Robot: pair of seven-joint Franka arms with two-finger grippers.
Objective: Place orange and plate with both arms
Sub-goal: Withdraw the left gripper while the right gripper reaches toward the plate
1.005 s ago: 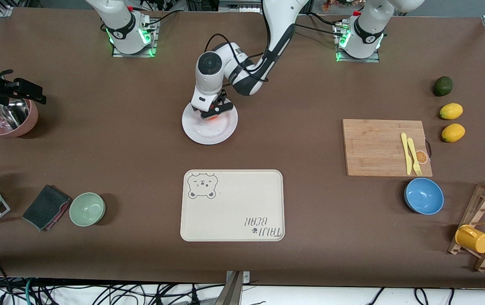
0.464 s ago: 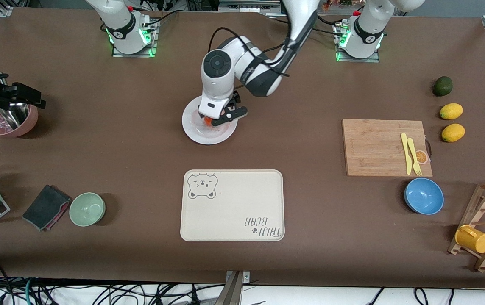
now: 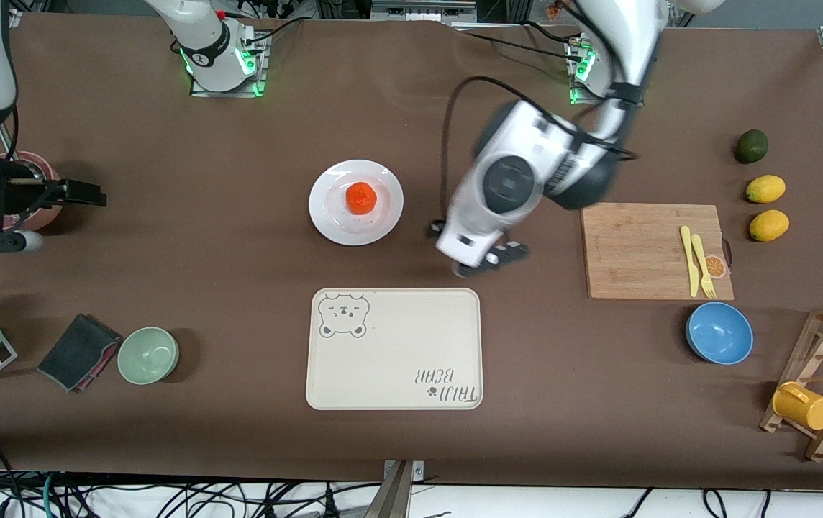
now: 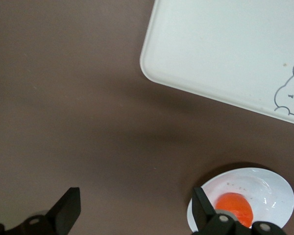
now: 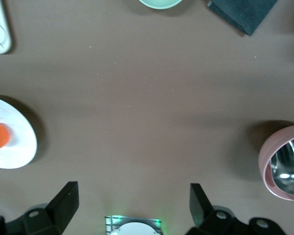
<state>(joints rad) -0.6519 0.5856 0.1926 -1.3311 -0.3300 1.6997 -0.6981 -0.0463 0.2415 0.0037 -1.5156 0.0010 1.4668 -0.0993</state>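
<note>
The orange (image 3: 362, 198) lies in the middle of the white plate (image 3: 332, 218), which sits on the table farther from the front camera than the bear-print tray (image 3: 394, 349). My left gripper (image 3: 487, 260) is open and empty, in the air over bare table between the plate and the cutting board. Its wrist view (image 4: 135, 210) shows the plate (image 4: 269, 188) and the orange (image 4: 233, 208) beside one finger. My right gripper (image 3: 88, 196) is open and empty at the right arm's end of the table, over bare table beside the pink bowl. Its wrist view (image 5: 132, 205) shows the plate (image 5: 19, 147) apart from it.
A pink bowl with a metal ladle (image 3: 37, 212) stands by the right gripper. A green bowl (image 3: 148, 355) and dark cloth (image 3: 79, 352) lie nearer the front camera. A cutting board (image 3: 642, 248) with yellow cutlery, a blue bowl (image 3: 719, 332), two lemons (image 3: 765, 189) and a lime (image 3: 751, 146) are toward the left arm's end.
My left gripper let go of the orange on the plate, rose and swung away toward the cutting board. My right gripper shifted a little toward the plate.
</note>
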